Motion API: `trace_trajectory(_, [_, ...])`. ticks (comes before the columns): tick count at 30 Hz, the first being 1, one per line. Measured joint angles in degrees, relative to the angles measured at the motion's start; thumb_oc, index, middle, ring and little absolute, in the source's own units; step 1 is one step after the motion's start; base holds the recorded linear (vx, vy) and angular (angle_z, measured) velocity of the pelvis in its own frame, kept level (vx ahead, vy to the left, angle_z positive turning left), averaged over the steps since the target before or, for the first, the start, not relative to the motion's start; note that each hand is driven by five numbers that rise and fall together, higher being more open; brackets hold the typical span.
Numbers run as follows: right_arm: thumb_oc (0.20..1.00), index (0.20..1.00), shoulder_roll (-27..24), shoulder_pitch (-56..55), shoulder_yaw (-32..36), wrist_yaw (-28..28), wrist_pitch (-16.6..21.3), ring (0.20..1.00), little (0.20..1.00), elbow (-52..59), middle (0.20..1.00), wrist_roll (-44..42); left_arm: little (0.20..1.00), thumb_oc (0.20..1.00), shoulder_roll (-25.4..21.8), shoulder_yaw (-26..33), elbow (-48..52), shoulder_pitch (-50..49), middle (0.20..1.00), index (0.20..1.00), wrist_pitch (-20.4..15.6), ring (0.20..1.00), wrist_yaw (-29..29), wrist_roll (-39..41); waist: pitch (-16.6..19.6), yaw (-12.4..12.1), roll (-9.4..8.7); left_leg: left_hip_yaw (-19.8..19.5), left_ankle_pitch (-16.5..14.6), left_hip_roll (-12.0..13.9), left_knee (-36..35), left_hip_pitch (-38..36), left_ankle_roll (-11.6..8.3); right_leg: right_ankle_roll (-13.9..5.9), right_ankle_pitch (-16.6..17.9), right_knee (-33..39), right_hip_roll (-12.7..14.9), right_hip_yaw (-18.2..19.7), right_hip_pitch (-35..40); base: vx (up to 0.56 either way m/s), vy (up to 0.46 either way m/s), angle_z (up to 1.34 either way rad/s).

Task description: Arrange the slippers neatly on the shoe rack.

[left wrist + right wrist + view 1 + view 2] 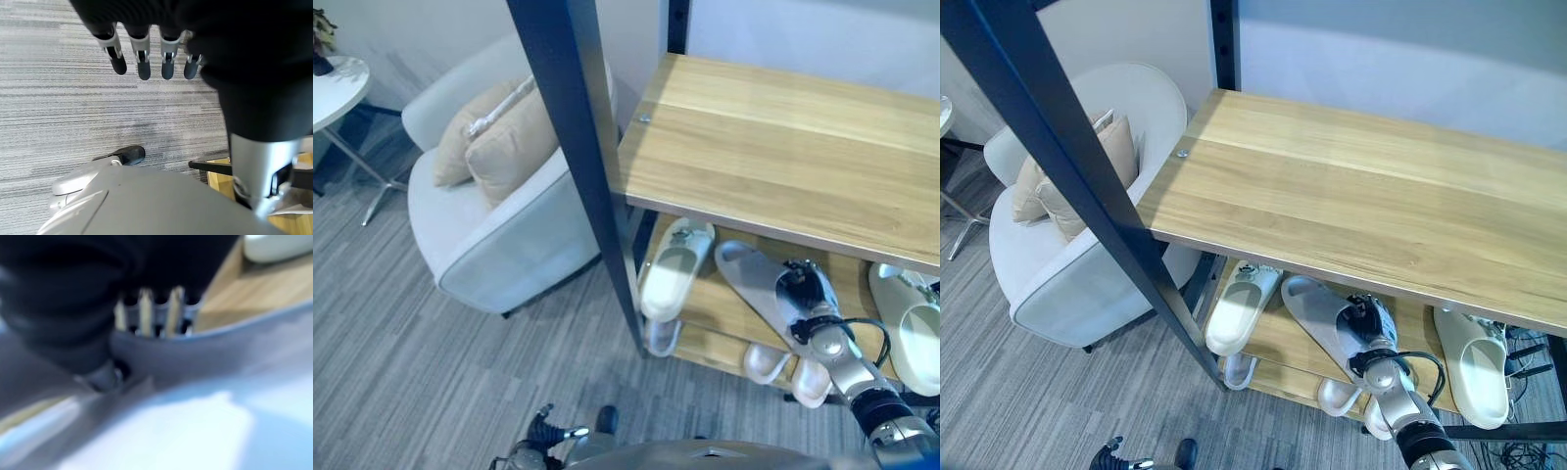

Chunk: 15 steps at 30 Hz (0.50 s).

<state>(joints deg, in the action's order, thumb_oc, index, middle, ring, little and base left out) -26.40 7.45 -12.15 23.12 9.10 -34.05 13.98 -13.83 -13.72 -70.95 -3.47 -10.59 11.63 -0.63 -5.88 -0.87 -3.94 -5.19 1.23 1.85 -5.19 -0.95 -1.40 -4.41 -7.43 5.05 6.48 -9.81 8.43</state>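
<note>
Shoe rack (1351,196) with boards of light, matt wood showing a fine straight grain, carried on dark, smooth metal posts (1067,166); the slippers (674,269) on the lower shelf look like smooth, matt moulded plastic or foam in off-white. The floor (431,362) is a grey, striped, low-pile carpet, and the armchair (499,235) and its cushions (504,137) are covered in matt woven cloth. The robot hand (142,54) has silver metallic fingers with dark matt tips under a ribbed dark cover.

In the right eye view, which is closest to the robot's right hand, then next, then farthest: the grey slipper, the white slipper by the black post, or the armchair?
1. Grey slipper: in the right hand, middle shelf.
2. White slipper: to its left, beside the black post.
3. Armchair: farthest, on the floor left of the rack.
</note>
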Motion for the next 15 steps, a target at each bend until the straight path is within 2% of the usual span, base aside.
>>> trace_trajectory(10, [0.2, 0.2, 1.5, -8.83, 2.98, 1.81, -0.05, 0.2, 0.2, 7.02, 0.2, 3.2, 1.0, 1.0, 0.18, 1.48, 0.39, -0.51, 1.0, 1.0, 0.2, 1.0, 0.3, -0.02, 0.24, 0.55, -0.27, 0.62, 0.0, -0.23, 0.01, -0.67, 0.0, -0.39, 0.4, -0.31, 0.7, 0.65, 0.1, -0.05, 0.041, -0.04])
trace_trajectory(15, [0.2, 0.2, 2.36, -12.81, 4.84, 2.15, -0.07, 0.2, 0.2, 9.7, 0.2, 5.01, 1.0, 1.0, 0.24, 1.42, 0.45, -0.69, 1.0, 1.0, 0.26, 1.0, 0.64, -0.03, 0.27, 2.05, -0.33, 2.12, -0.16, -0.47, -0.01, -2.08, -0.05, -0.56, 0.44, -1.69, 1.13, 2.16, -0.11, -0.07, 0.072, -0.17])
